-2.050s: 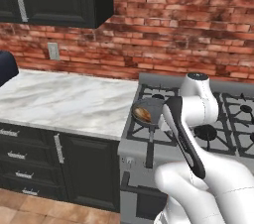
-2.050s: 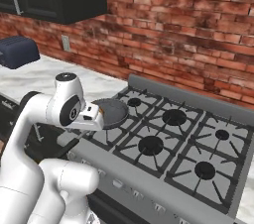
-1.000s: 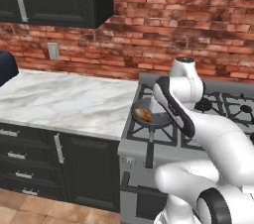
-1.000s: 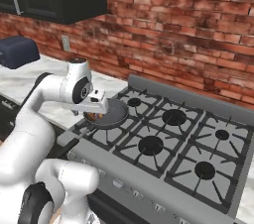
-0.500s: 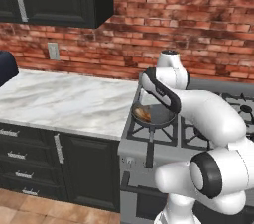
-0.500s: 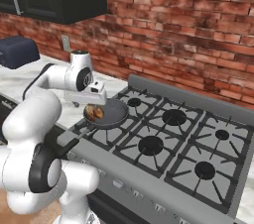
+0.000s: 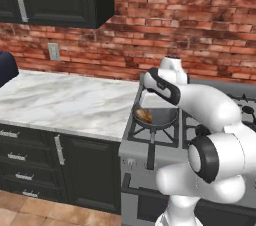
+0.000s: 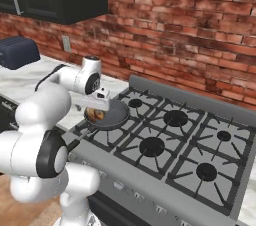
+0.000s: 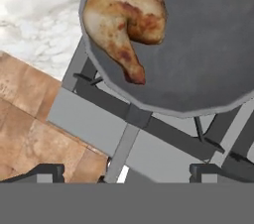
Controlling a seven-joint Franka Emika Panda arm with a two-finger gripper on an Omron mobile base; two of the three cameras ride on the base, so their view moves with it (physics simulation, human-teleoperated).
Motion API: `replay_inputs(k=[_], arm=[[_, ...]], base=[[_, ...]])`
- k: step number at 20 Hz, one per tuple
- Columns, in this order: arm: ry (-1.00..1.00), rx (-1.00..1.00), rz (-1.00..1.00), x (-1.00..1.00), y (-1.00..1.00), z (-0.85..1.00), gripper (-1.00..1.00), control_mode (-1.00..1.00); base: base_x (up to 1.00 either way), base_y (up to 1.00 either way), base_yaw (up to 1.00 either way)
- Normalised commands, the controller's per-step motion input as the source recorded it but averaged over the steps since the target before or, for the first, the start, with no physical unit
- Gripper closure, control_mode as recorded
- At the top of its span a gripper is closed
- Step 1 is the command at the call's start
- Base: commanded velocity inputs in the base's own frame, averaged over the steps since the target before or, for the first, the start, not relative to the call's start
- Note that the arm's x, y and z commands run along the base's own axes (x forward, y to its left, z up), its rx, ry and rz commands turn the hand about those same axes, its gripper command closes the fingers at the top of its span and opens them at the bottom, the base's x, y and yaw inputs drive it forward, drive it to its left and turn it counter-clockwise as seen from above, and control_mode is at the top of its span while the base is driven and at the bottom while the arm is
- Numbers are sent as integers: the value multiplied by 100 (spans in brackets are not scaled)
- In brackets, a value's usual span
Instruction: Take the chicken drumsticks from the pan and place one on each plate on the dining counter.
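Claw: gripper (image 9: 126, 171) stands released, its two dark fingertips (image 9: 47, 171) wide apart at the bottom of the hand view, nothing between them.
Claw position: above the pan's (image 9: 198, 54) near rim and handle root, clear of the food; in the base views the hand hangs over the pan (image 7: 159, 117) on the stove's front left burner.
Drumstick: one golden-brown chicken drumstick lies inside the pan, thick end toward the top of the hand view, bone end pointing down toward the rim. The hand view shows that this is one piece. From the left base view the meat (image 7: 143, 115) sits at the pan's left edge; from the right base view (image 8: 96, 115) it is partly hidden behind the hand.
Pan: dark grey, shallow, resting on the black grates; handle (image 7: 150, 145) points toward the stove's front edge.
Surroundings: marble worktop (image 7: 65, 102) adjoins the stove on its left; brick wall (image 8: 190, 30) behind.
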Motion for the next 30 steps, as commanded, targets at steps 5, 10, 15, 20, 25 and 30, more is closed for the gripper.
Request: replay_inputs(k=[5, 10, 15, 20, 25, 30], arm=[[-4, 0, 9, 27, 0, -30, -100, -100], [-3, 0, 6, 43, 0, -22, -100, -100], [-2, 0, 5, 26, 0, -18, -100, -100], [-2, 0, 2, 11, 0, -11, -100, -100], [-3, 0, 0, 0, 5, -14, -100, -100], [-3, 2, 0, -5, 8, -15, -100, -100]], base=[[0, 0, 0], [0, 0, 0], [0, 0, 0], [0, 0, 0], [0, 0, 0], [0, 0, 0]])
